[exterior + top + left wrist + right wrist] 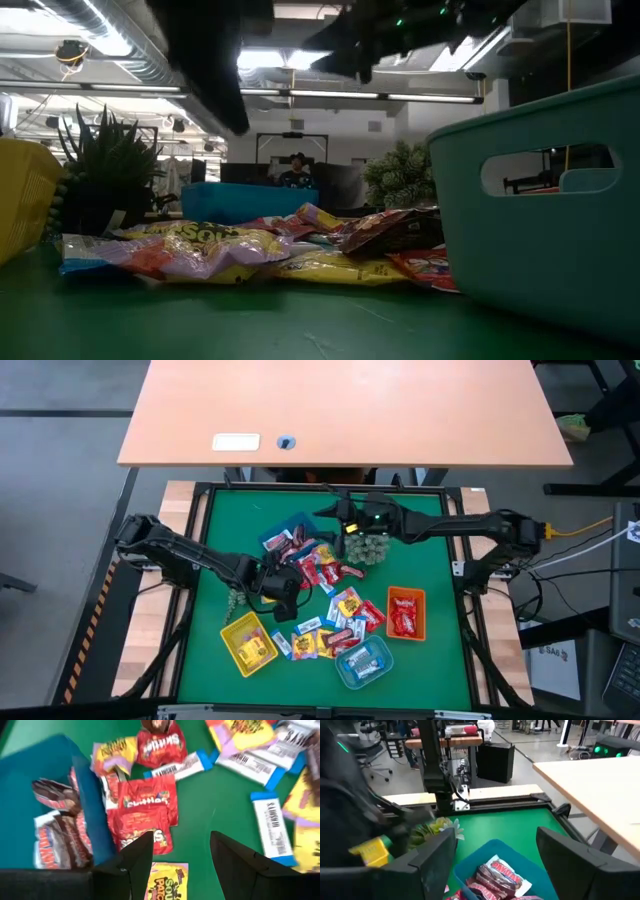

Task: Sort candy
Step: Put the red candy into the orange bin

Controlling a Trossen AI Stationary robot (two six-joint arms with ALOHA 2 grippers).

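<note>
Candy [335,610] pile sits mid-mat, spread from the blue tray [281,535] down toward the teal tray [364,662]. Taking the blue tray as landmark throughout.

Left gripper [177,865] hovers just beside the blue tray's open-mat side, fingers spread and empty. Directly ahead of the fingertips lies a red Skittles pack [145,812], flat on the mat, nearly touching the tray wall, long axis roughly across the fingers, so the jaws would close along its longer width. A yellow Sour Patch pack [167,882] lies under the fingers. Blue-and-white bars [270,822] lie farther out from the tray, well clear of the grip line.

Right gripper [495,850] hangs over the blue tray's far side, fingers wide apart, nothing between them. Dark brown wrapped bars [497,875] lie in the tray right below it; my read is a drop just done, though that's a guess.

Left arm is the nearer one to the loose red pack; I'd judge it takes the next pick.

Obstacles:
- tray wall close beside the Skittles pack, little room for the finger on that side
- overlapping packs next to it, risk of pinching two
- green plant [366,546] just beyond the tray near the right arm, and a second plant [235,598] by the left arm's wrist

Orange tray [405,613] and yellow tray [248,643] lie well apart from the blue tray, past the pile.
</note>
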